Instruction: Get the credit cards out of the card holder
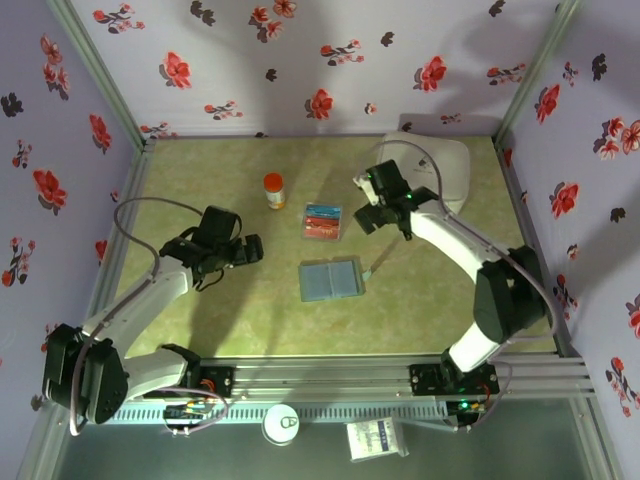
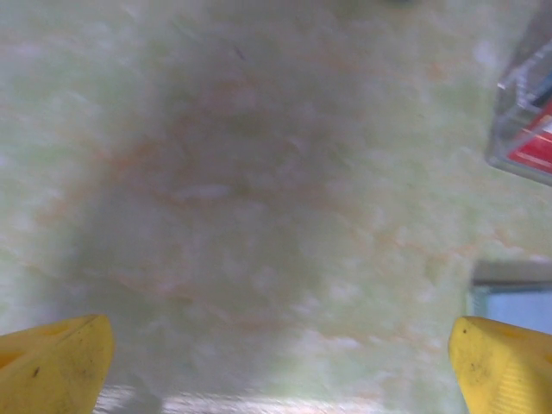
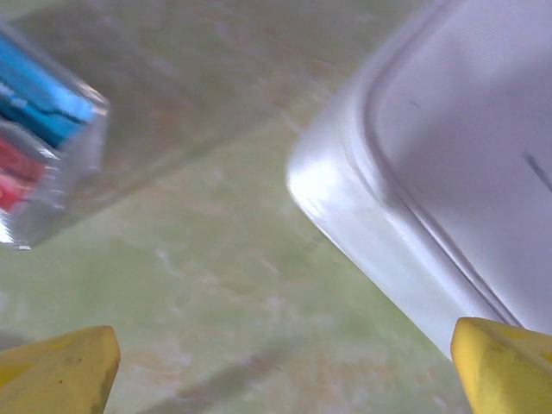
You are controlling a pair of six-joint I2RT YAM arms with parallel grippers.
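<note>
Pincers both stand wide. Top view: left gripper sits left of the flat card holder; right gripper sits between clear tray and white case. Left wrist: yellow fingertips far apart over the table, card holder at the right edge. Right wrist: credit cards, blue and red, lie in the tray.

Lilac walls with red and black flower print beyond left gripper and right gripper, mottled green tabletop beneath both, soft shadows
</note>
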